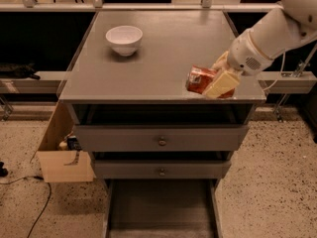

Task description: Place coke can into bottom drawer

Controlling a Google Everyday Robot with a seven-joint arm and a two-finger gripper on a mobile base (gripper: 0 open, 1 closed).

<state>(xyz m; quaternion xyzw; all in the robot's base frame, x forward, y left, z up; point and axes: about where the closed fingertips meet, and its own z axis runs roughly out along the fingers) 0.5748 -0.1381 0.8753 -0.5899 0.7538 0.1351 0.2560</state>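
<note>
The coke can, red-orange with white markings, is tilted on its side in my gripper, just above the right front part of the grey cabinet top. My gripper is shut on the can, its pale fingers across the can's right side. My white arm comes in from the upper right. The bottom drawer is pulled open at the bottom of the view, below and left of the can; its flat grey floor shows.
A white bowl stands at the back left of the cabinet top. Two upper drawers with round metal knobs are shut. A cardboard box and a cable lie on the speckled floor at left.
</note>
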